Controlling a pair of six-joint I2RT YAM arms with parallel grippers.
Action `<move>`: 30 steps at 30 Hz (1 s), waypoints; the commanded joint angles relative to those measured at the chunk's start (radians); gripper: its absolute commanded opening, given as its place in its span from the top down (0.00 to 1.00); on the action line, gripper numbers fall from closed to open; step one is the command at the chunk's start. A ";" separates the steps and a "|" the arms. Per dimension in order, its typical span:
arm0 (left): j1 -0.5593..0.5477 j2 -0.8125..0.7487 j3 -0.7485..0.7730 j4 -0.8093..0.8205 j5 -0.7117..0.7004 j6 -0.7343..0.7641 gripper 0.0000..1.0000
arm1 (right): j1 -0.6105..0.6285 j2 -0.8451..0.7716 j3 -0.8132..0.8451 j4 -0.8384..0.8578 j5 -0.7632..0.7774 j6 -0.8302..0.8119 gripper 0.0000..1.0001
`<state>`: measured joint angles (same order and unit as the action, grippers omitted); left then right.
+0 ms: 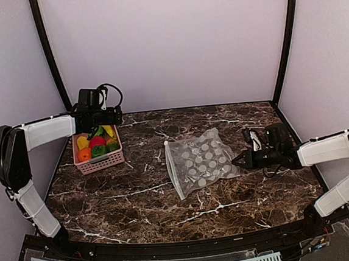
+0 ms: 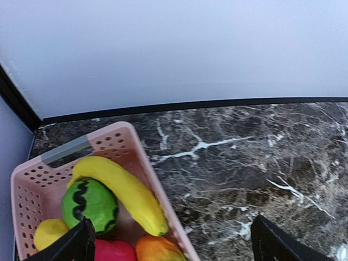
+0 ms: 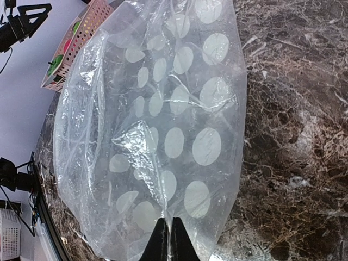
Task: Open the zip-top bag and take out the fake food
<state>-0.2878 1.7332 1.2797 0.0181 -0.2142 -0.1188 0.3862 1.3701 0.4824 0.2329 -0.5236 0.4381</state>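
**Empty-looking bag pinched by right claw; toy food lying in the basket under the released left claw**

Seen from above, a dark marble table [image 1: 229, 199] is filling the view. The zip-top bag [image 1: 200, 162] is lying flat near its centre, clear and dotted. Its white zip edge is facing nine o'clock. No coloured piece is showing inside it, so it is likely emptied.

At about ten o'clock from the bag, well apart, a pink basket [image 1: 104, 163] is sitting near the table's left edge. The fake food [image 1: 96, 146] is lying inside it. The left wrist view is showing a banana [image 2: 122, 190] resting across a green ball [image 2: 89, 204], with orange, red and yellow pieces beside them.

The left gripper [image 1: 96, 130] is hanging just above the basket with its jaws spread wide and gripping nothing. That probably means a piece has been dropped there.

The right gripper [image 1: 241, 160] is reaching in from three o'clock. Its fingers [image 3: 163, 242] are clenching thin film at the bag's edge opposite the zip, probably to steady the bag.
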 commanded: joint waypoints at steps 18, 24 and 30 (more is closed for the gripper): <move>-0.392 -0.194 -0.163 -0.144 0.187 -0.106 0.01 | -0.006 -0.327 0.033 -0.212 0.001 -0.095 0.02; -0.399 -0.376 -0.341 -0.129 0.135 -0.214 0.01 | -0.004 -0.461 -0.033 -0.179 -0.015 -0.094 0.01; -0.399 -0.536 -0.462 -0.162 -0.011 -0.299 0.01 | -0.004 -0.521 -0.116 -0.109 -0.014 -0.048 0.01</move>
<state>-0.6891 1.2572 0.8684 -0.0963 -0.1143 -0.3325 0.3847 0.8696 0.4179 0.0704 -0.5343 0.3592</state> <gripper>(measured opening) 0.989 0.986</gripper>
